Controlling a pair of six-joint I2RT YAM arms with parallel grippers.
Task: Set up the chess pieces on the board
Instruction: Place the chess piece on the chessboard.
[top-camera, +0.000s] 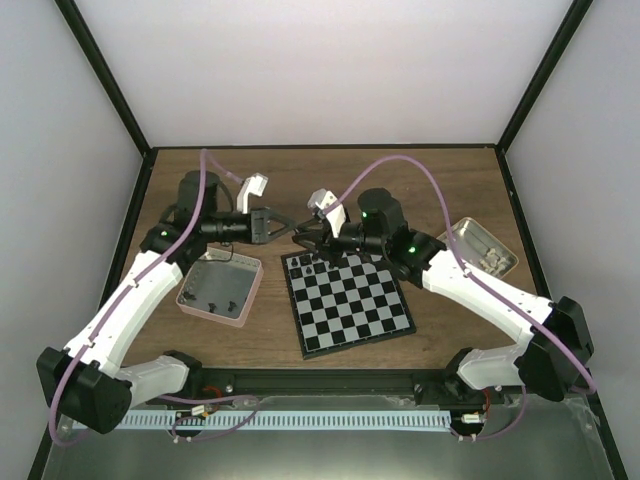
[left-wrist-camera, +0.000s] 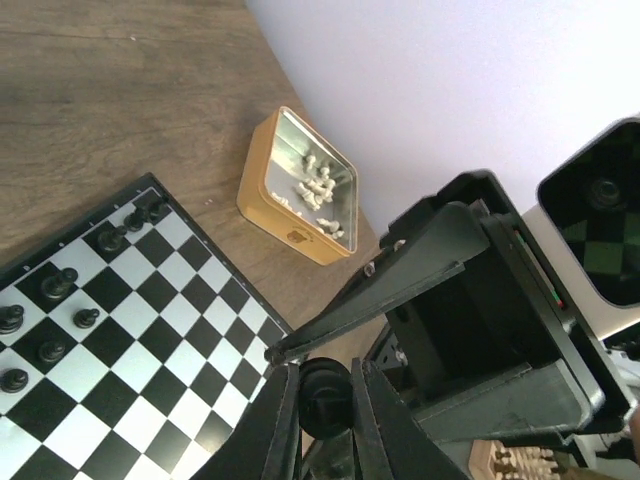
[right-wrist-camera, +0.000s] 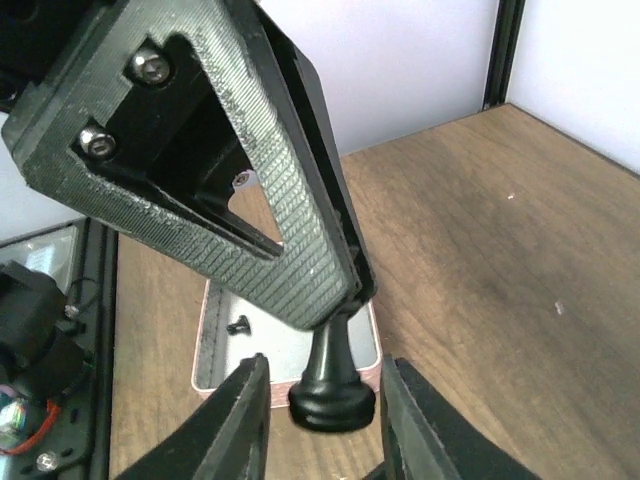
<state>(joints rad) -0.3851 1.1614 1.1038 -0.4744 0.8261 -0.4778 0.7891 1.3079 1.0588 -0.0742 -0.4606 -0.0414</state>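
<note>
Above the tabletop (top-camera: 440, 180), near the board's (top-camera: 350, 305) far left corner, the left pincer (left-wrist-camera: 325, 400) pinches a black chess piece (right-wrist-camera: 330, 390) by its head. The right pincer (right-wrist-camera: 325, 420) stands spread beside its base. On so thin a hold, the piece may twist free and topple the set pieces (left-wrist-camera: 50, 285) below.

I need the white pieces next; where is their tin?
Top view, right side: the tan tin lies right of the board, just beyond the right arm.

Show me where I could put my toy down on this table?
Free: the near squares of the board, and the bare table along its far edge. Crowded: the board's far-left corner, where black pieces stand and the left gripper meets the right gripper.
</note>
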